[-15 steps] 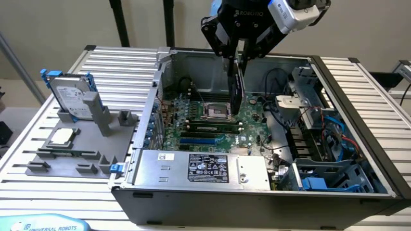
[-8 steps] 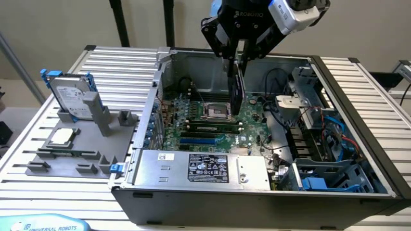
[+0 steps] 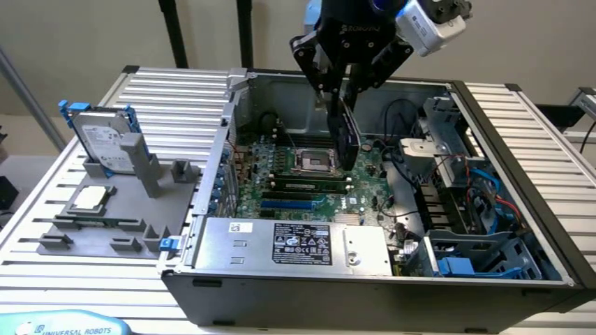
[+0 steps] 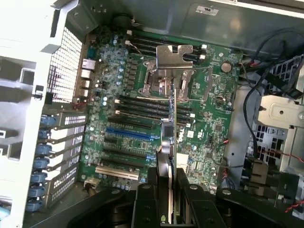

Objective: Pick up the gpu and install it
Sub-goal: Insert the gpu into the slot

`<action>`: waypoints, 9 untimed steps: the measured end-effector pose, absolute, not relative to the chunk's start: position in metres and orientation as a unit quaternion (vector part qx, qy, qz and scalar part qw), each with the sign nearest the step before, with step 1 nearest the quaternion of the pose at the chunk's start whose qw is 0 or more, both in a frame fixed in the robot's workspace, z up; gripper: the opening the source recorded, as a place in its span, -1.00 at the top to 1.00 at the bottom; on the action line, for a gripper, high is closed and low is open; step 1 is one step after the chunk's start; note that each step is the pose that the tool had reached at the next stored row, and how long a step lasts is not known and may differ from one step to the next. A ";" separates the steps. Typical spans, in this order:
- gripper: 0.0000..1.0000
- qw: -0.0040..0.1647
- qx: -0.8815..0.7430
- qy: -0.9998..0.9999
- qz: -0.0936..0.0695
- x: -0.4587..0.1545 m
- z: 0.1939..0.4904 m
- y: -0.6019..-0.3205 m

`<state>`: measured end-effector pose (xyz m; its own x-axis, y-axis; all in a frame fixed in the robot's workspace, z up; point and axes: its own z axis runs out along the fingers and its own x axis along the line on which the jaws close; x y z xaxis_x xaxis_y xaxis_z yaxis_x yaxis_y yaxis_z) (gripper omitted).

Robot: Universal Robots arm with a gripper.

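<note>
Slatted metal bench (image 3: 167, 91) carries an open computer case (image 3: 373, 296) lying on its side, lid off.
- Green motherboard (image 3: 270, 167) covers the case floor. The CPU socket is bare and the expansion slots lie toward the near side.
- Silver power supply (image 3: 289, 244) sits against the near wall of the case.
- Grey parts fixture (image 3: 93, 234) rests on the bench outside the case, at the exterior view's left. It holds a hard drive (image 3: 100, 139) with blue rails standing at its far end, and a square CPU chip (image 3: 91, 198) nearer.
- Gripper (image 3: 343, 87) hangs over the middle of the case with its jaws narrow, pinched on the gpu's upper edge.
- The gpu (image 3: 343, 136) hangs on edge, long side horizontal, above the motherboard by the socket. It looks clear of the board and is not in any slot.
- The wrist view looks down its thin edge (image 4: 174, 142) between the jaws.

Handling, by judgement: the card is light, stiff and thin, with fragile components and edge contacts. The bare board edge or the bracket end makes the best hold. A narrow pinch could let it pivot or slip.
</note>
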<state>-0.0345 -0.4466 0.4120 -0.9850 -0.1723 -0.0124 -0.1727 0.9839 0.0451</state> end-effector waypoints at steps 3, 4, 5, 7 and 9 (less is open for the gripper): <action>0.47 0.004 -0.113 0.993 0.023 -0.034 0.409 -0.447; 0.47 0.003 -0.122 0.992 0.023 -0.034 0.408 -0.447; 0.47 0.003 -0.132 0.991 0.023 -0.034 0.407 -0.447; 0.47 0.003 -0.150 0.988 0.023 -0.034 0.405 -0.447; 0.47 0.002 -0.167 0.986 0.023 -0.034 0.403 -0.447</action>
